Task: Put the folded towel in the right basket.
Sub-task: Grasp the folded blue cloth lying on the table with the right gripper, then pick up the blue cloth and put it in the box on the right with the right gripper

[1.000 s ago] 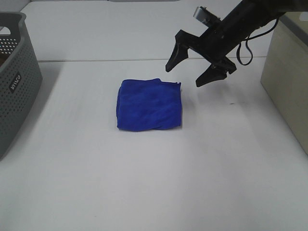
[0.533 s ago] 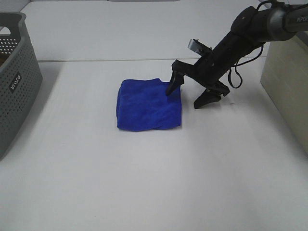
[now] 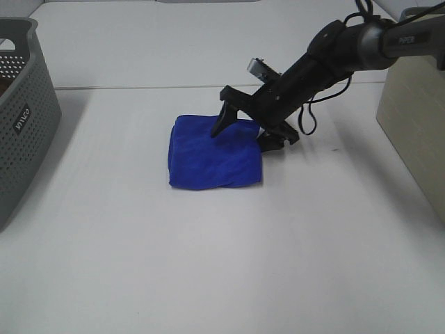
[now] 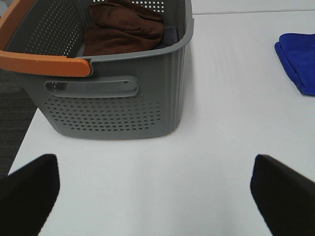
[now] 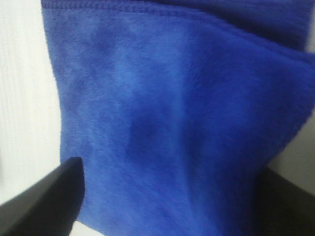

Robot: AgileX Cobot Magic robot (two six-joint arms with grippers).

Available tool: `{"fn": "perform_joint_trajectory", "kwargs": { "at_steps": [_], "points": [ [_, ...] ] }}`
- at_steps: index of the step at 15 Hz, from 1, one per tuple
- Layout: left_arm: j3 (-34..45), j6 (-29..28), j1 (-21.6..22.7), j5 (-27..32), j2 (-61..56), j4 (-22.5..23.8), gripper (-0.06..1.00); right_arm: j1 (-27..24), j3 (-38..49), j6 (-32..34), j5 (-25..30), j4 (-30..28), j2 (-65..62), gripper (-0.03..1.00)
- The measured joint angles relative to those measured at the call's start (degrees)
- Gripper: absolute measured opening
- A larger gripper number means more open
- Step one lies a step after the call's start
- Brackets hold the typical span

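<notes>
Grey perforated plastic basket (image 3: pixel 24 104) at the left edge, left gripper (image 4: pixel 157 196) spread wide beside it, plush blue folded towel (image 3: pixel 201 160) flat mid-table, well apart from both baskets, right gripper (image 3: pixel 243 136) spread, straddling its far right corner, smooth beige right basket (image 3: pixel 417 111) at the right edge

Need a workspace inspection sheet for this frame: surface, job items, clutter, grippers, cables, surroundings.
surface: white table, bare around the work area.
job's things: blue folded towel lies flat mid-table; right basket stands at the table's right edge, its inside not visible.
clutter: grey basket with an orange handle on the left, holding a brown cloth.
grippers: right gripper is open and low at the towel's far right corner, with one finger over the cloth and one beside it. Left gripper is open over bare table near the grey basket.
cables: black cable loops under the right arm, clear of the towel.
surroundings: dark floor past the table's left edge.
</notes>
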Motion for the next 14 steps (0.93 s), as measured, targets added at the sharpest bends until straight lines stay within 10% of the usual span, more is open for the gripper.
{"fn": "perform_joint_trajectory", "kwargs": {
  "at_steps": [4, 8, 14],
  "points": [
    [0.00, 0.00, 0.00, 0.00, 0.00, 0.00, 0.98, 5.73, 0.11, 0.00, -6.07, 3.32, 2.12, 0.11],
    [0.00, 0.00, 0.00, 0.00, 0.00, 0.00, 0.98, 5.56, -1.60, 0.00, -3.78, 2.75, 2.18, 0.07],
    [0.00, 0.00, 0.00, 0.00, 0.00, 0.11, 0.98, -5.79, -19.19, 1.95, 18.51, -0.57, -6.07, 0.07]
  ]
}}
